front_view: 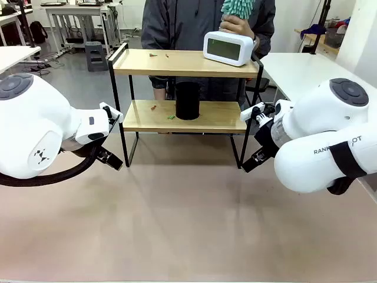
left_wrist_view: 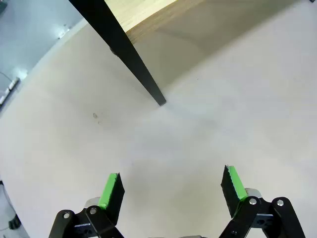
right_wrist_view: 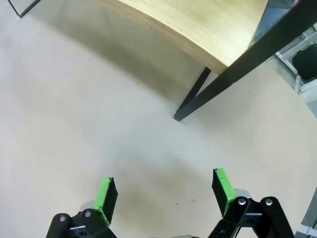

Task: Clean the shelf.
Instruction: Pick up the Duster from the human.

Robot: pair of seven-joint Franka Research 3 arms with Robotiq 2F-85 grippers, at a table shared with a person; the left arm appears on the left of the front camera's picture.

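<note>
Two white robot arms reach in low from either side of the pale surface point(front_view: 188, 224), each stopping just short of a front leg of the shelf point(front_view: 177, 63). The left end effector point(left_wrist_view: 171, 183) hangs released, its green pads spread wide with nothing between them. The right end effector point(right_wrist_view: 163, 186) is equally slack and empty. Their flanking posture suggests they are waiting to steady the rack or take something from it, though neither touches the black frame point(left_wrist_view: 133, 57).

The shelf stands on the surface toward its far side, between the arms and directly in front of a person in a dark jacket. It is a small two-tier rack with two light wooden boards set in thin black metal and raised rails at the sides.

A white digital clock point(front_view: 228, 47) sits at the right end of the upper board. The person's hand point(front_view: 235, 25) is just behind it, holding a teal duster point(front_view: 237, 7) and apparently about to wipe. A black cylinder point(front_view: 187, 100) stands upright at the middle of the lower board.

Small scraps point(front_view: 153, 108) are scattered on both tiers, some reddish and one green. They are evidently the mess to be cleared, and the job looks barely begun.
</note>
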